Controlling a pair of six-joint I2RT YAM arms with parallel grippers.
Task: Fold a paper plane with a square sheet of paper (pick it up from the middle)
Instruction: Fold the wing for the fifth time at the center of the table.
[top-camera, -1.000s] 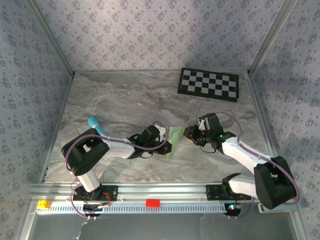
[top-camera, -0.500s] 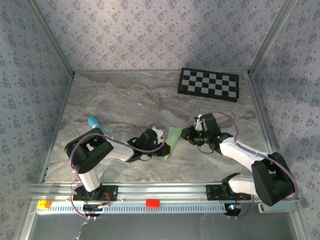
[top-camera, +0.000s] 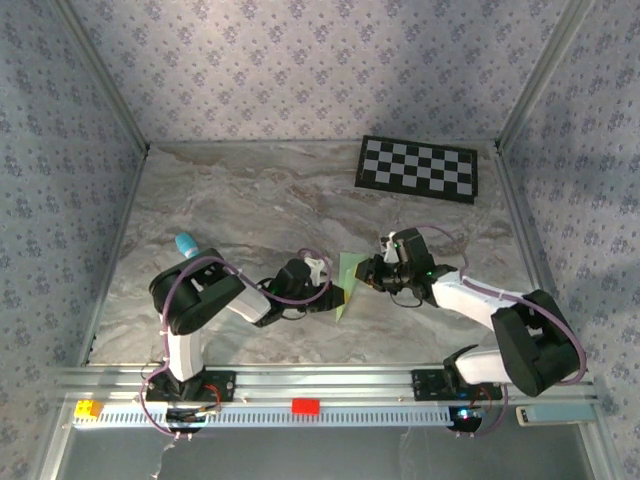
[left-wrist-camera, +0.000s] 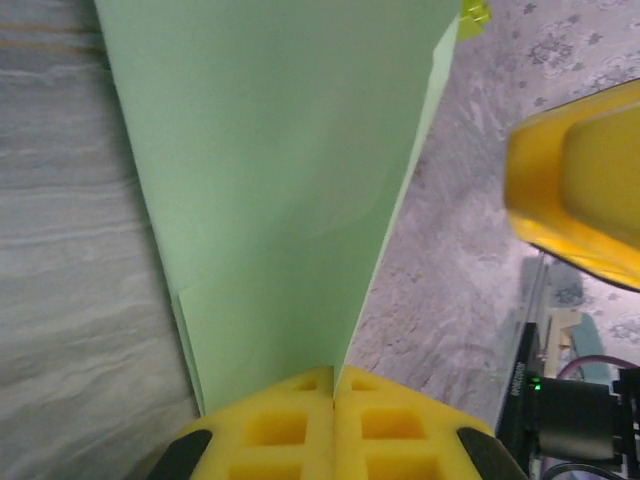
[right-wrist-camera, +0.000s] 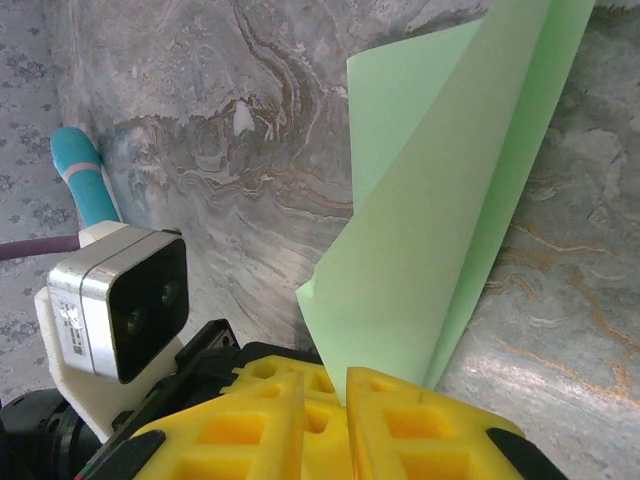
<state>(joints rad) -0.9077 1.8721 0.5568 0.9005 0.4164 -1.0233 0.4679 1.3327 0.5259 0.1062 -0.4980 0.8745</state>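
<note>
We see the mint-green sheet of paper (top-camera: 347, 283) folded over on itself near the middle of the marble table (top-camera: 250, 200), caught between the two arms. In the left wrist view we follow its narrowing end down into the left gripper (left-wrist-camera: 333, 385), whose yellow pads are pressed together on it. The right gripper (right-wrist-camera: 345, 390) is still closing on the folded sheet's lower edge between its yellow pads. From above, we find the two grippers just beside each other. To their left a cyan-blue stick (top-camera: 186, 244) lies on the table, and a black-and-white checkerboard (top-camera: 418, 167) lies well apart at the back.
</note>
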